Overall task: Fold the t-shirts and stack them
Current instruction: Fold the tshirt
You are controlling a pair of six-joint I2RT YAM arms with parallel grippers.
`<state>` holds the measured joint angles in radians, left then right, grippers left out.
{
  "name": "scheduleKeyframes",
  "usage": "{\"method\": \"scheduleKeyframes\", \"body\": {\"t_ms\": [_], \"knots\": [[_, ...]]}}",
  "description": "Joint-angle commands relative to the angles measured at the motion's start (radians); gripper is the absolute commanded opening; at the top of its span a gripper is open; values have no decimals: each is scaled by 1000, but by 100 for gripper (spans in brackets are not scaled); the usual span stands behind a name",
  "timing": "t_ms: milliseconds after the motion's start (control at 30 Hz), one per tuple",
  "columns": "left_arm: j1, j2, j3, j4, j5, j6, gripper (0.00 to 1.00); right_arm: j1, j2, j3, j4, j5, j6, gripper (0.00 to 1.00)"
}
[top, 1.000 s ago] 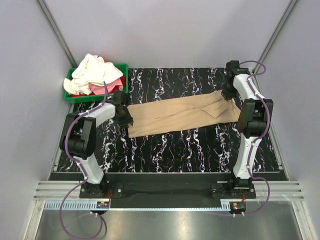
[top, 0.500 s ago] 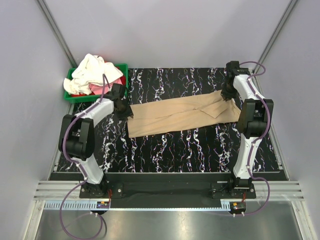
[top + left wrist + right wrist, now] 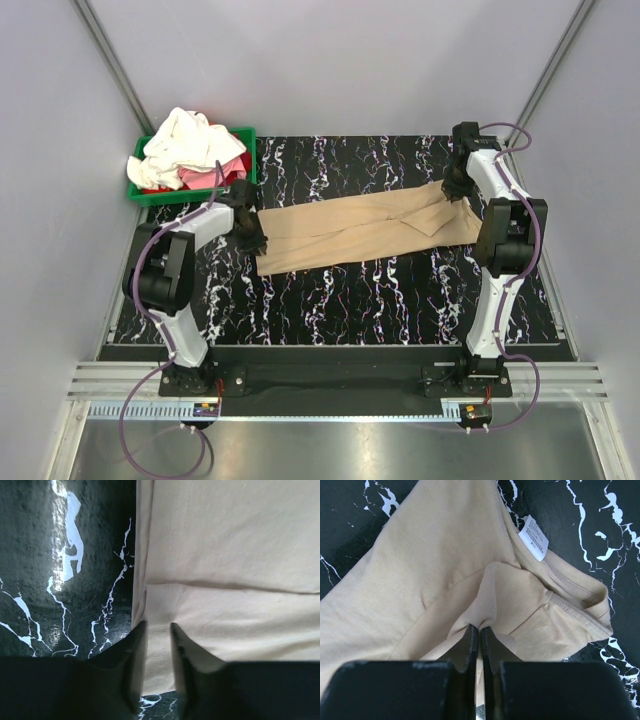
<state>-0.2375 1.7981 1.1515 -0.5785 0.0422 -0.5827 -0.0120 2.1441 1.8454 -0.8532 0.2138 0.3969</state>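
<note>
A tan t-shirt (image 3: 360, 230) lies folded into a long strip across the black marbled table (image 3: 380, 300). My left gripper (image 3: 248, 230) is at the strip's left end. In the left wrist view (image 3: 157, 627) its fingers stand a little apart, straddling the stitched hem (image 3: 159, 650), which lies flat between them. My right gripper (image 3: 455, 190) is at the strip's right end. In the right wrist view (image 3: 479, 627) it is shut on a pinched fold of the tan shirt (image 3: 445, 555) near the collar, where a white label (image 3: 534, 537) shows.
A green bin (image 3: 251, 152) stands at the back left corner of the table, heaped with white and pink garments (image 3: 185, 148). Grey walls enclose the table on three sides.
My left gripper swung back toward the bin, then returned down onto the shirt's left end. The right gripper and the shirt have hardly moved.
</note>
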Motion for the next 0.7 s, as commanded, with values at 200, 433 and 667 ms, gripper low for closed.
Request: {"method": "scheduleKeyframes", "body": {"t_ms": [200, 433, 667], "knots": [[-5, -63, -56, 23, -28, -14, 0, 6, -73, -5, 26, 1, 10, 3], [-5, -128, -69, 17, -81, -58, 0, 7, -78, -14, 26, 1, 5, 3], [-3, -108, -98, 17, -94, -92, 0, 7, -76, -11, 32, 10, 14, 2]]}}
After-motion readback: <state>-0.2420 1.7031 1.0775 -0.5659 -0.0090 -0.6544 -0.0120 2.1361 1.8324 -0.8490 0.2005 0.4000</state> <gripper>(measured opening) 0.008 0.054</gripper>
